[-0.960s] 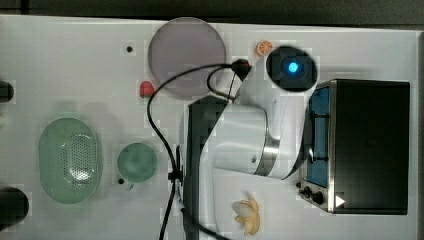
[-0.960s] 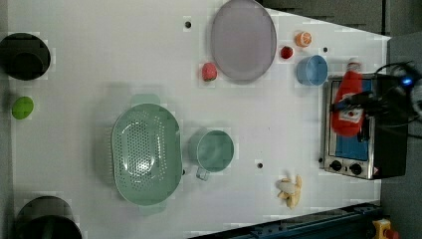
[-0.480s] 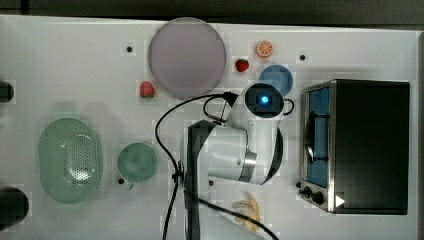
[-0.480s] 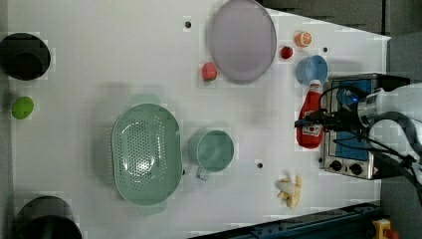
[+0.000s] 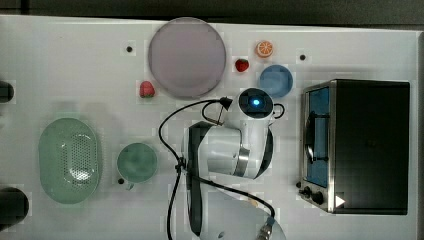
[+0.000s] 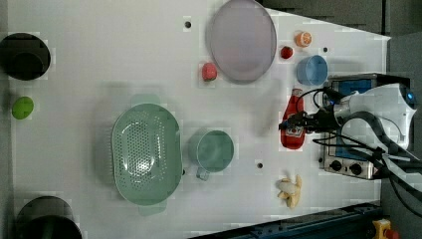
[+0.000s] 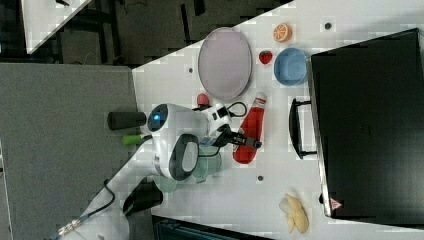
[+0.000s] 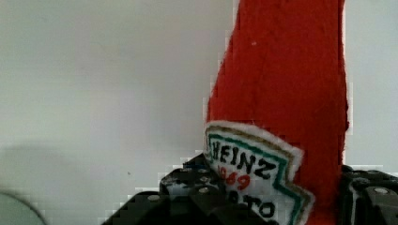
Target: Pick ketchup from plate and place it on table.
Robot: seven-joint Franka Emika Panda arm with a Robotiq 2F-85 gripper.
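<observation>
The ketchup (image 6: 292, 130), a red bottle with a white-and-green label, sits in my gripper (image 6: 297, 123), which is shut on its lower body. The wrist view has the ketchup (image 8: 281, 93) between two black fingers (image 8: 187, 192). In the right view the ketchup (image 7: 250, 132) lies lengthwise in the gripper (image 7: 246, 141), over the white table (image 5: 75, 65) between the plate (image 7: 224, 63) and the oven. The pale lilac plate (image 5: 186, 56) lies bare at the top view's top. In the top view my arm covers the bottle.
A black toaster oven (image 5: 370, 145) stands close to the gripper. A blue bowl (image 5: 276, 81), strawberry (image 5: 242, 65) and orange slice (image 5: 264, 48) lie by the plate. A green basket (image 5: 70, 160), green cup (image 5: 136, 162) and banana (image 6: 290, 189) lie further off.
My gripper has carried the ketchup from in front of the oven toward the left view's left, over open table. The grip on the bottle has held.
</observation>
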